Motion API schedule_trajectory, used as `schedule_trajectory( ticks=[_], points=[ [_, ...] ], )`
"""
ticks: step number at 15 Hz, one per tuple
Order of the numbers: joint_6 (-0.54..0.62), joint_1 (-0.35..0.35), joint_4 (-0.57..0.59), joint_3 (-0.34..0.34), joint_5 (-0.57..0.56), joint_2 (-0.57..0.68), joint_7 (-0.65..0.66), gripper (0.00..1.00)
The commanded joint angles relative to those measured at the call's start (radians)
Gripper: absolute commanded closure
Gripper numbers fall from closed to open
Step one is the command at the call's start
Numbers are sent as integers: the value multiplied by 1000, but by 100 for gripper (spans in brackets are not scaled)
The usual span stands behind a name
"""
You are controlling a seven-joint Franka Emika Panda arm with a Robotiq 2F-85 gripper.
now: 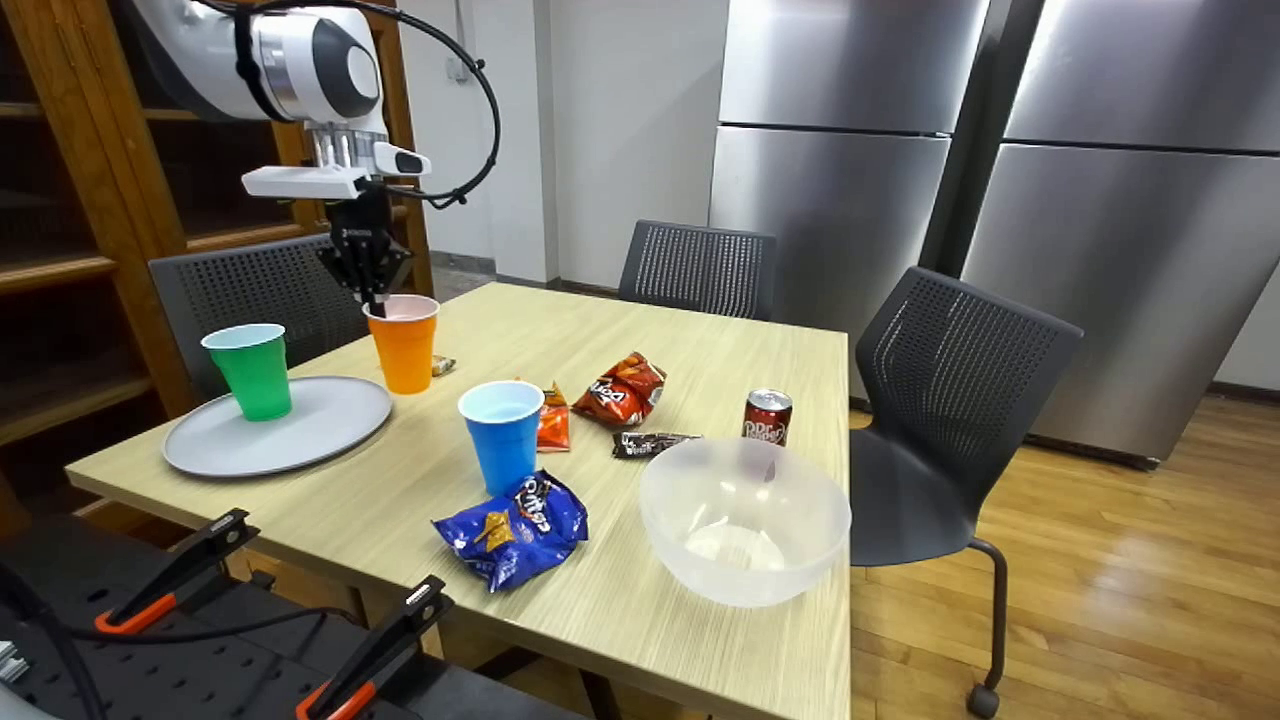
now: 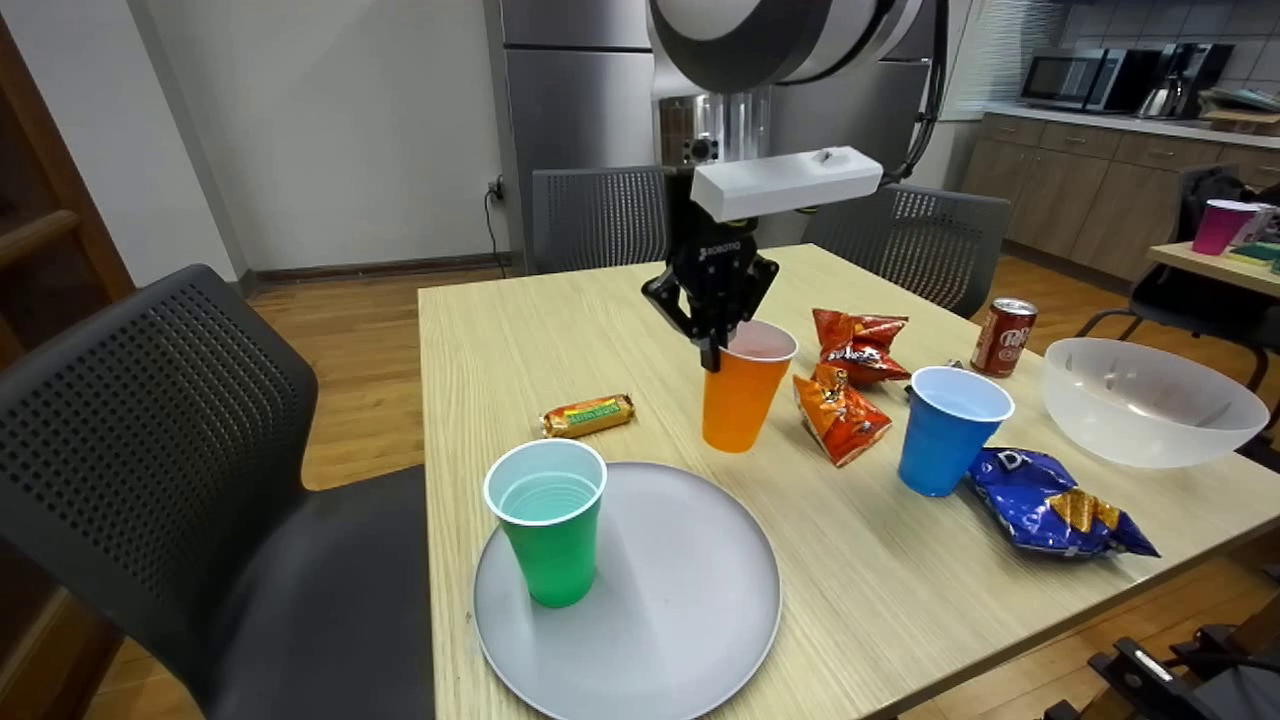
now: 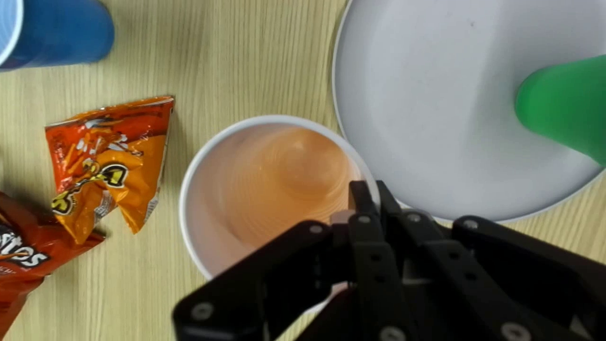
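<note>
Robot's claw [image 3: 373, 192] is pinching narrow on the rim of the orange cup [image 3: 284, 182], one finger reaching inside; I'm not making out whether its base is touching the table [image 2: 520, 340]. Just beside it, a gray plate [image 3: 416, 118] is carrying a green cup [image 3: 568, 102]. An orange snack bag [image 3: 113, 175] is lying near, a blue cup [image 2: 945, 440] is standing farther off, and steel refrigerators [image 1: 840, 90] are rising beyond.

at this table [image 2: 500, 340] in front of me i count three cups [image 1: 250, 380] [image 1: 405, 350] [image 1: 503, 445], three snack bags [image 2: 862, 345] [image 2: 840, 415] [image 2: 1060, 505], two wrapped bars [image 1: 652, 445] [image 2: 588, 416], one soda can [image 1: 767, 418], one bowl [image 1: 740, 540] and one plate [image 2: 690, 600].
</note>
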Motion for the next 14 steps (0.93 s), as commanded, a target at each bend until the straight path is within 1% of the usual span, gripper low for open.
schedule_trajectory(
  ticks=[1, 7, 14],
  points=[
    [-26, 16, -3, 21, 11, -17, 19, 99],
    [-36, 40, 29, 40, 16, 19, 15, 99],
    [-43, 74, 99, 37, 0, 91, 22, 99]
  ],
)
